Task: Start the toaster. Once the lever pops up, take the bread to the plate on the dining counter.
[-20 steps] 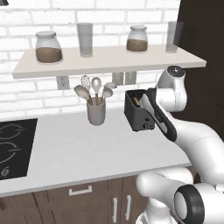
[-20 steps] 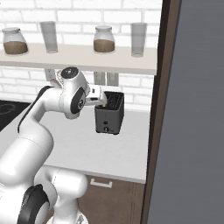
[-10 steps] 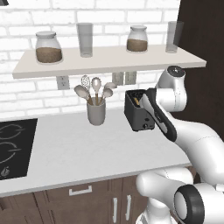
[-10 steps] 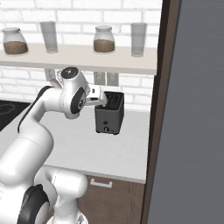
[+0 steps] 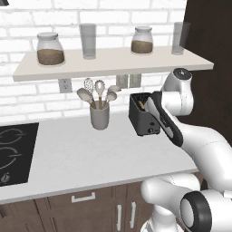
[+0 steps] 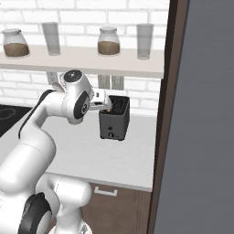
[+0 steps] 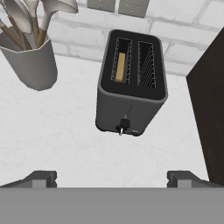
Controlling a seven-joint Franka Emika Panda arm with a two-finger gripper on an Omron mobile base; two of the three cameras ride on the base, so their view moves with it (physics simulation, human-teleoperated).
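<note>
The black toaster (image 7: 131,83) stands on the white worktop by the brick wall, also seen from the base at toaster (image 5: 144,118) and toaster (image 6: 114,122). The tan bread (image 7: 120,66) sits sunk in its left slot. The small lever (image 7: 124,127) is at the low end of its front track. My gripper (image 7: 111,179) hovers above and in front of the toaster, open, with nothing between its fingertips; from the base views the gripper (image 5: 149,105) (image 6: 108,109) hangs just over the toaster's top. The plate and the dining counter are out of view.
A grey utensil cup (image 5: 99,116) (image 7: 30,61) stands left of the toaster. A black hob (image 5: 13,149) lies at the far left. A shelf (image 5: 108,63) with jars and glasses hangs above. A tall dark panel (image 6: 201,114) (image 7: 210,109) closes off the right.
</note>
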